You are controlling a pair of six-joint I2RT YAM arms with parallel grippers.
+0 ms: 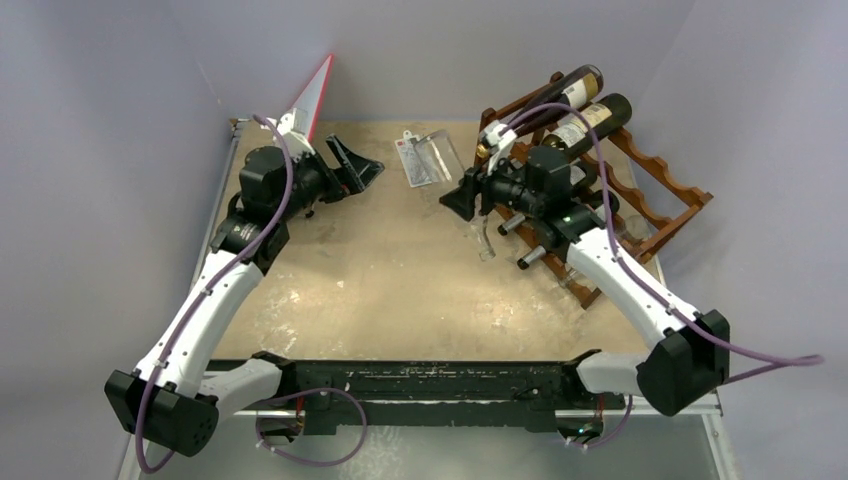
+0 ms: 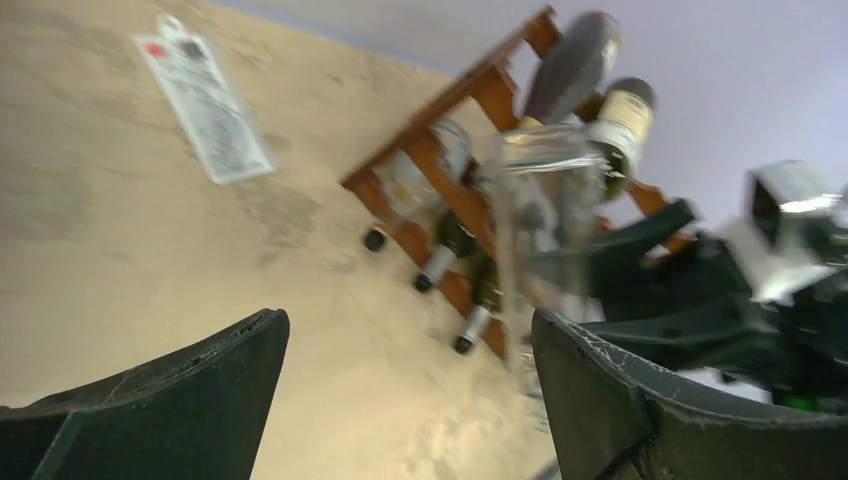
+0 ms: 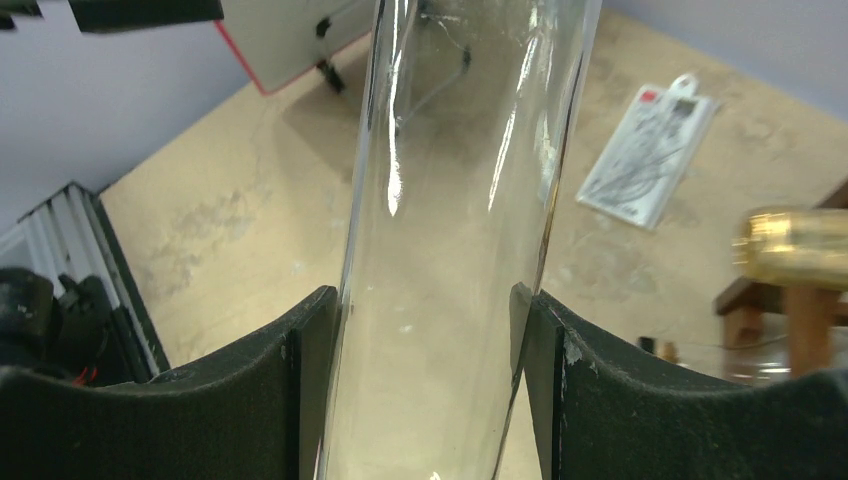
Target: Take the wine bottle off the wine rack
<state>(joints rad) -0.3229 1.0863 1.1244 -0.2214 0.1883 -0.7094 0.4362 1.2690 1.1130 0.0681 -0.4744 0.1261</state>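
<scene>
Slippage is threatened, since the smooth, clear glass wine bottle (image 3: 450, 250), held just beside the dark reddish-brown scalloped wooden wine rack (image 1: 660, 215), is clamped only by the right gripper (image 3: 420, 320), while the left gripper (image 2: 408, 330) is seen open, empty, well apart.

Table (image 1: 400, 300): rack (image 1: 672, 205) at 2 o'clock, along the right edge. Bottles (image 1: 600, 112) lie in its tiers, two on top at 1. Wine bottle (image 3: 460, 200) just left of rack, between right gripper (image 3: 420, 320) fingers. Card (image 1: 420, 160) flat at 12. Board (image 1: 315, 95) at 11, far corner. Left gripper (image 2: 405, 320) at 10, before board.
</scene>
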